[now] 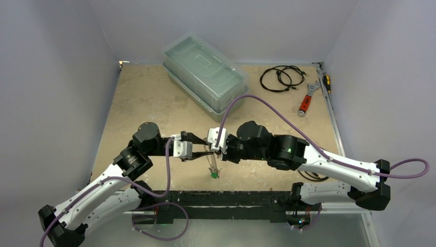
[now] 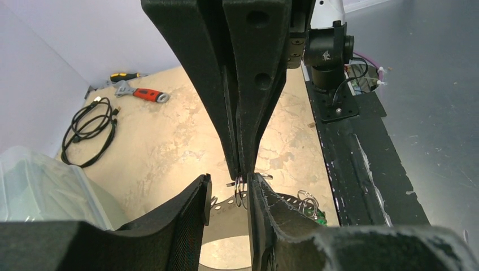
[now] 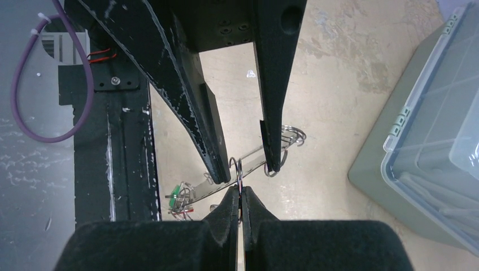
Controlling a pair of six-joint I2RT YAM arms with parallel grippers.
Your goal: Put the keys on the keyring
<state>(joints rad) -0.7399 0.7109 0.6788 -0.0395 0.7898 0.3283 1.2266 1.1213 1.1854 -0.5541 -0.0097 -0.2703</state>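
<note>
- Progress is judged partway: one green key [image 1: 213, 175] already hangs from the keyring [image 3: 254, 158]. No other keys can be made out.
- The keyring sits between both arms, towards 6 o'clock on the table [image 1: 149, 103].
- The right end effector [image 3: 241, 204] is clamped on a small split ring [image 2: 241, 193] at the keyring's rim. Threading it appears outstanding.
- The left end effector [image 3: 247, 172] has its fingers apart astride the keyring; whether it grips cannot be told.
- A clear bin [image 1: 205, 77] stands at 12 o'clock with its lid on. Its contents are indiscernible.

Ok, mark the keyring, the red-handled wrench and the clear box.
keyring [image 3: 251, 157], right wrist view, its flat silver strip.
red-handled wrench [image 1: 304, 106], top external view, its red handle.
clear box [image 1: 204, 72], top external view, its lid.
</note>
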